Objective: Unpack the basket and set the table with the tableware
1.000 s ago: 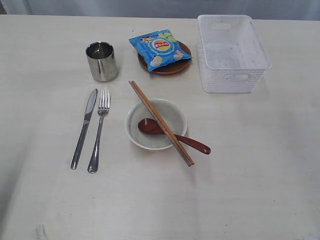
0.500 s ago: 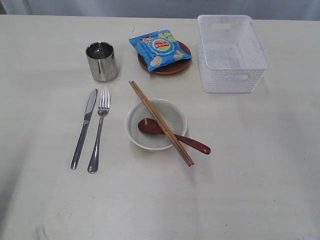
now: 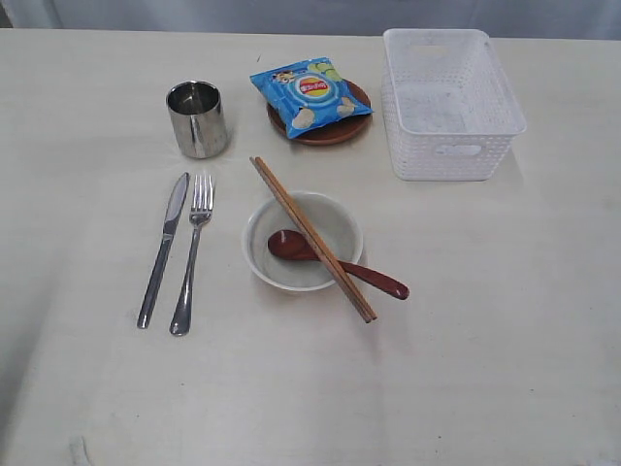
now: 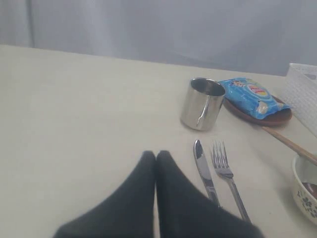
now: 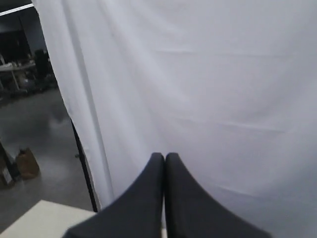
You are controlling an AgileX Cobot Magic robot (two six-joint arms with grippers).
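The white perforated basket [image 3: 449, 102] stands at the back right of the table [image 3: 505, 320] with nothing inside. A steel knife [image 3: 163, 248] and fork [image 3: 192, 252] lie side by side at the left, behind them a steel cup [image 3: 197, 118]. The pale bowl [image 3: 302, 241] holds a reddish-brown spoon [image 3: 335, 262], and two chopsticks [image 3: 312, 236] rest across its rim. A brown plate [image 3: 320, 121] carries a blue chips bag [image 3: 310, 93]. No arm shows in the exterior view. My left gripper [image 4: 155, 154] is shut and holds nothing, well short of the knife [image 4: 204, 171]. My right gripper [image 5: 164, 156] is shut, facing a white curtain.
A white curtain [image 5: 208, 89] hangs behind the table. The left wrist view also takes in the cup [image 4: 202, 103], the fork [image 4: 227, 176], the chips bag [image 4: 250, 95] and a corner of the basket [image 4: 302, 94].
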